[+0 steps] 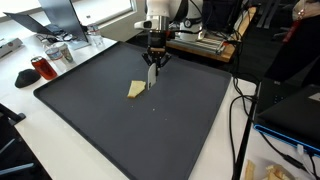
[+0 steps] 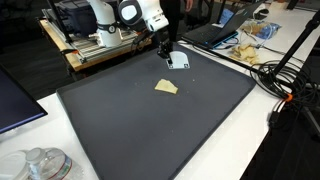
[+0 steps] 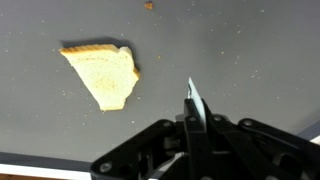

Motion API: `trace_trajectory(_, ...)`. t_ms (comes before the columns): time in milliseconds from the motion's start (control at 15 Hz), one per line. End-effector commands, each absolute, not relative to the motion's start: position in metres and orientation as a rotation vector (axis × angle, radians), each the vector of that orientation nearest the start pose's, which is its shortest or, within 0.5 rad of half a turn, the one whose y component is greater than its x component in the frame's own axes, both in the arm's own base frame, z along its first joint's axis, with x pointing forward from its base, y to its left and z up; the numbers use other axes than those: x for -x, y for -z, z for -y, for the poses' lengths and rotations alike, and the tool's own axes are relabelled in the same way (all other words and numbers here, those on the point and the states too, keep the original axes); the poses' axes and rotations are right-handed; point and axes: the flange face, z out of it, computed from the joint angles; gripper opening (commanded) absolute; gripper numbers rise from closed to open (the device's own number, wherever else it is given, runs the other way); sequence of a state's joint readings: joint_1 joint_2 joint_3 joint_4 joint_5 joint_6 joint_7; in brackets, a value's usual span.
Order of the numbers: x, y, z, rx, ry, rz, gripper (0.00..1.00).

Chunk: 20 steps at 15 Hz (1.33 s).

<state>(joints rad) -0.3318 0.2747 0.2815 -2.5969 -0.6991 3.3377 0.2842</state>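
Note:
A torn slice of pale bread (image 3: 103, 72) lies flat on the dark grey mat (image 1: 120, 130), and it shows in both exterior views (image 1: 136, 89) (image 2: 166, 87). My gripper (image 3: 190, 122) is shut on a thin silvery blade-like utensil (image 3: 192, 96), whose tip points down toward the mat. In the exterior views the gripper (image 1: 153, 62) (image 2: 167, 52) hangs just behind the bread, with the utensil (image 1: 151, 73) (image 2: 178, 63) below it, close to the mat and a short way from the bread. Whether the tip touches the mat I cannot tell.
A small crumb (image 3: 149, 5) lies on the mat beyond the bread. A red container (image 1: 40, 68) and clear plastic ones stand off the mat. A wooden frame (image 2: 100, 45) stands behind the arm. Cables (image 2: 290, 90) and a laptop (image 1: 290, 110) sit beside the mat.

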Motion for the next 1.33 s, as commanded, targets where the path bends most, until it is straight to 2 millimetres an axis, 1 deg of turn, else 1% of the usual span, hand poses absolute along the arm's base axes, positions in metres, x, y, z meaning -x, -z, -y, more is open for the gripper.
trace_trajectory(0, -0.447, -0.212, -0.034, 2.826, 0.741, 0.446, 0.01)
trace_trajectory(333, -0.451, -0.225, -0.001, 2.758, 0.793, 0.324, 0.01)
trace_trajectory(600, -0.462, -0.239, 0.02, 2.691, 0.846, 0.216, 0.01)
trace_trajectory(800, -0.471, -0.248, 0.035, 2.656, 0.842, 0.134, 0.01)
trace_trajectory(933, -0.481, -0.253, 0.05, 2.662, 0.801, 0.066, 0.01)
trace_trajectory(1000, -0.486, -0.256, 0.06, 2.677, 0.761, 0.025, 0.01)
trace_trajectory(1133, -0.495, -0.259, 0.078, 2.695, 0.642, -0.031, 0.01)
trace_trajectory(1267, -0.507, -0.27, 0.102, 2.712, 0.534, -0.105, 0.01)
